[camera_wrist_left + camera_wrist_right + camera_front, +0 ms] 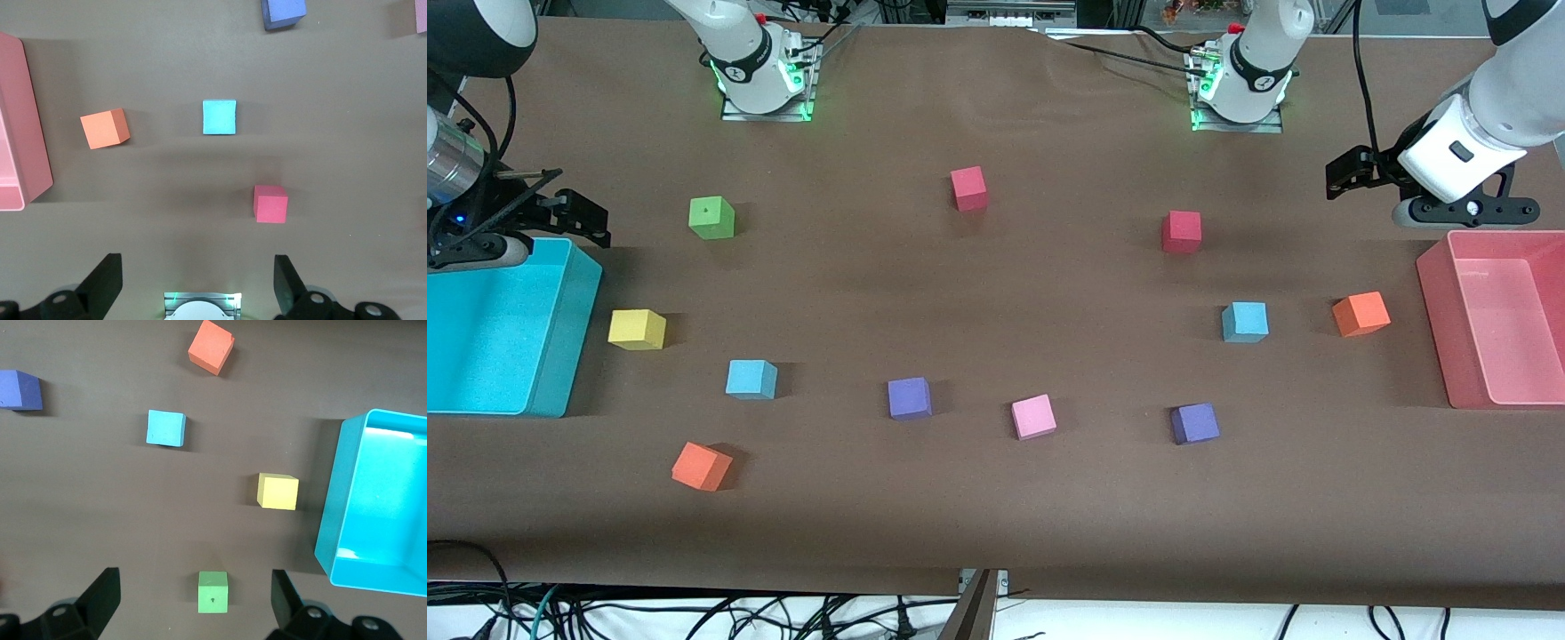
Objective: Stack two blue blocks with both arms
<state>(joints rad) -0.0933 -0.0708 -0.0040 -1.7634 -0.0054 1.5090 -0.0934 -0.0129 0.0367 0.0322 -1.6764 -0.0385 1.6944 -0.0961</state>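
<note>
Two sky-blue blocks lie apart on the brown table. One blue block (751, 379) (165, 428) is toward the right arm's end, beside the yellow cube. The other blue block (1245, 322) (219, 117) is toward the left arm's end, beside an orange cube. My left gripper (1352, 173) (198, 283) is open and empty, held high by the pink bin. My right gripper (569, 213) (195, 600) is open and empty, held high by the turquoise bin, with the green cube showing between its fingers far below.
A turquoise bin (560, 356) and a pink bin (1436, 302) stand at the table's two ends. Scattered cubes: green (711, 218), yellow (637, 329), two orange (702, 466), two red (1182, 231), two purple (910, 397), one pink (1033, 416).
</note>
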